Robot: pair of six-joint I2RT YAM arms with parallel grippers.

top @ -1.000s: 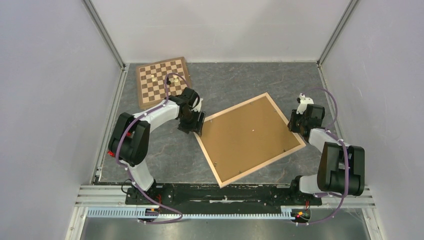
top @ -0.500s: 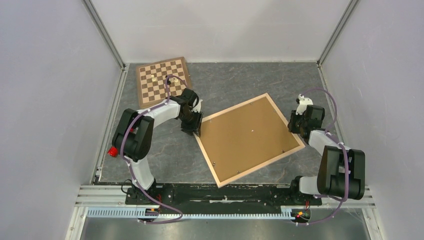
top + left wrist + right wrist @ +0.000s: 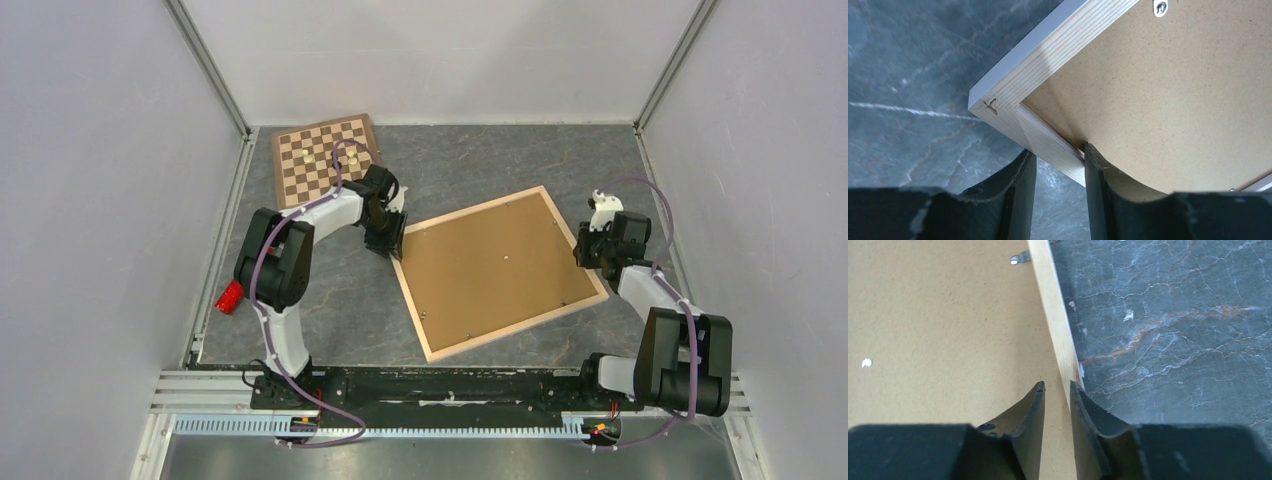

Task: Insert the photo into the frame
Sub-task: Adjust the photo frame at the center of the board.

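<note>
Top external view: the frame (image 3: 520, 327) lies back-up on the dark marbled worktop (image 3: 480, 150), a little right of centre and turned askew. A brown backing board (image 3: 495, 270) fills its opening. The left fingers (image 3: 390, 240) sit at its upper-left corner, the right fingers (image 3: 585, 250) at the middle of its right-hand bar.

In the upper left of this view a checkered chessboard (image 3: 325, 165) lies flat with a few pale pieces (image 3: 350, 158) on it. It is close to the left arm's wrist but apart from the frame. A small red object (image 3: 231, 297) rests at the left edge of the worktop, beside the left arm's elbow. Purple cables loop along both arms. Nothing lies on the backing board.

Left wrist view: the two dark fingers clamp the pale wooden bar just below the mitred corner, one outside the bar and one inside against the board. A small dark mark (image 3: 990, 104) shows on the corner joint, and a metal clip (image 3: 1160, 6) sits at the top edge.

Right wrist view: the fingers stand nearly together astride the thin bar, one on the board side and one on the worktop side. Another clip (image 3: 1020, 258) sits at the top, and a white fleck (image 3: 866, 362) marks the board at the left.
</note>
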